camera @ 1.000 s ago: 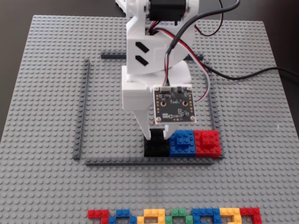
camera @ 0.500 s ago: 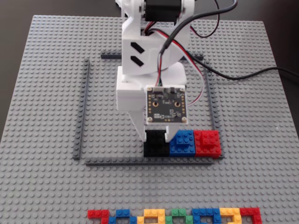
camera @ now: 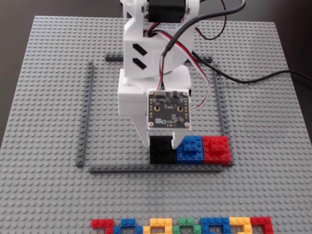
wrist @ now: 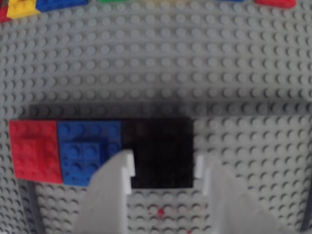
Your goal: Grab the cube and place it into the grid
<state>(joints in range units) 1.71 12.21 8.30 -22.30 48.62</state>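
Observation:
The black cube (camera: 162, 150) sits on the grey baseplate inside the grid (camera: 85, 117), against its near bar, with a blue block (camera: 191, 148) and a red block (camera: 216, 148) in a row to its right. My gripper (camera: 162, 142) reaches down over the cube with a white finger on each side. In the wrist view the cube (wrist: 163, 153) lies between my fingertips (wrist: 130, 168); the gripper (wrist: 165, 170) is open. The blue block (wrist: 87, 151) and red block (wrist: 35, 150) lie to its left, and the grid's bar (wrist: 243, 108) runs just beyond.
A row of multicoloured bricks (camera: 180, 225) lies at the baseplate's near edge and shows at the top of the wrist view (wrist: 48, 5). A black cable (camera: 253, 78) trails off to the right behind the arm. Bare baseplate (camera: 48, 195) surrounds the grid.

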